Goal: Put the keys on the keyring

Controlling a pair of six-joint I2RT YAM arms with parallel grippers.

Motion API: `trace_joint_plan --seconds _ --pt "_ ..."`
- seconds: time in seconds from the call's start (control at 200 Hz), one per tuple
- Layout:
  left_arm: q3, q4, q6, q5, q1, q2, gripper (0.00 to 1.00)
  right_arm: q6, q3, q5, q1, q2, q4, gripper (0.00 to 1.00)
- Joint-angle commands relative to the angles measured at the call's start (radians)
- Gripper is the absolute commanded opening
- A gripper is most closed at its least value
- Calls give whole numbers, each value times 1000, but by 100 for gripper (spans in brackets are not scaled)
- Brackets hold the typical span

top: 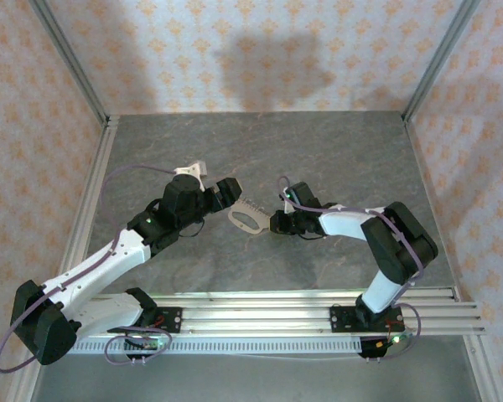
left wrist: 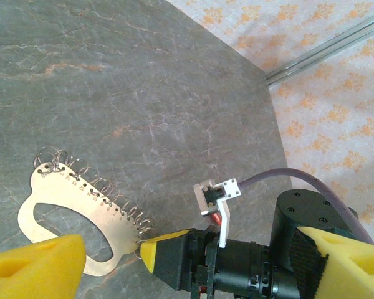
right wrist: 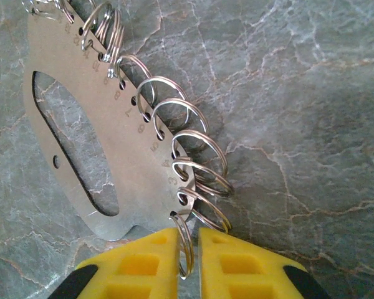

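While the left gripper (top: 228,193) hangs wide open and empty just off one end of the keyring (right wrist: 124,149), the right gripper (right wrist: 188,242) sits at the keyring's other end. Its yellow jaws are almost together, and the last split ring (right wrist: 190,249) stands upright in the narrow slit between them. I cannot tell whether the pads actually pinch that ring or only bracket it.

The keyring lies flat on the grey marbled worktop (right wrist: 299,124). It is a thin metal plate with a long oval cut-out, numbered holes along one edge, and a row of small wire split rings hanging from those holes.

It will likely be light and stiff, and slick enough to skate over the stone at a nudge. Lying flush, the plate offers little to pinch from above. The standing rings are probably the better hold, though they are springy, thin and free to swivel in their holes. One gripper will probably need to steady the plate, perhaps through the cut-out, while the other works on a ring.
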Motion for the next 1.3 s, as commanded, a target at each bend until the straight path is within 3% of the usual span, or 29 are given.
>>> trace_joint_plan --seconds 0.0,0.711,1.296 --pt "-4 34 18 -14 10 -11 87 11 8 23 8 -35 -26 16" --pt "-11 51 26 -12 10 -2 87 49 15 19 16 -18 -11 19" --pt "-15 51 33 -12 12 1 87 55 30 17 16 7 -11 15"
